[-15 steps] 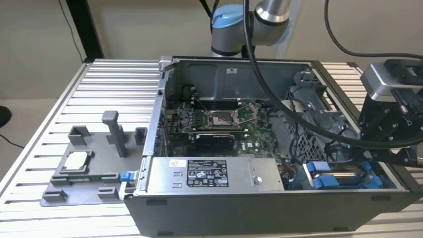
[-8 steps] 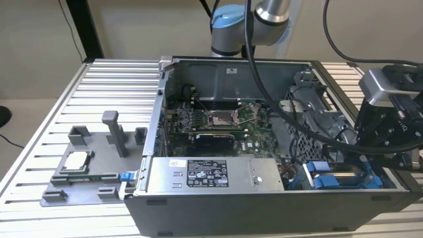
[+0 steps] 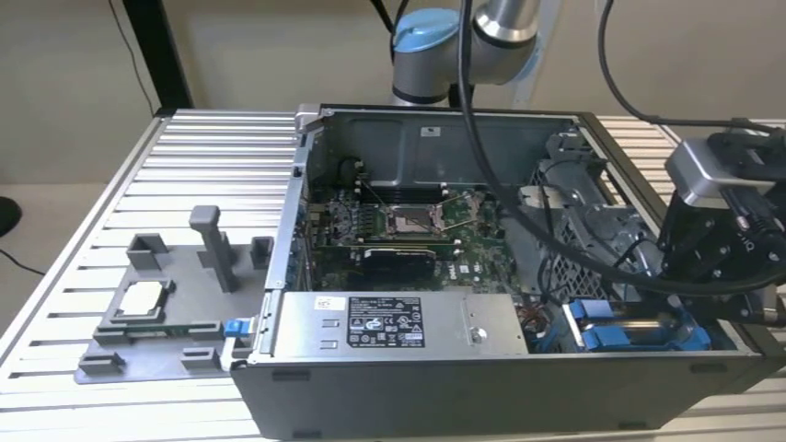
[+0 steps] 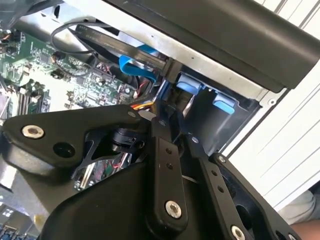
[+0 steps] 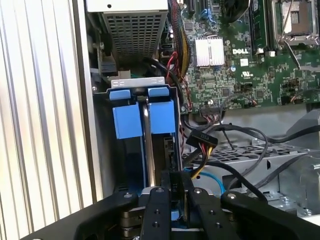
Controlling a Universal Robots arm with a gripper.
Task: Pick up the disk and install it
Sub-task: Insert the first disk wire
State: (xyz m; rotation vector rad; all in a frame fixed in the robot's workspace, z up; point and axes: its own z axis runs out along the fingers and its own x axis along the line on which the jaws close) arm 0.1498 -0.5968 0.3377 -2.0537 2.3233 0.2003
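First wrist view: gripper [image 5: 172, 197] over the blue drive bay [image 5: 142, 117].
We see its fingers clenched on the disk [image 5: 176, 181].

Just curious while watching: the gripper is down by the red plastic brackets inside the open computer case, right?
Not quite: the brackets are blue, not red. The first wrist view shows the gripper down by them inside the open computer case.

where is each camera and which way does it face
Exterior view: off the arm, looking down on the open computer case; arm and gripper show.
First wrist view: on the wrist, facing the blue drive bay past the gripper.
Second wrist view: on the wrist, facing the bay obliquely.
Shared: blue bay, motherboard.
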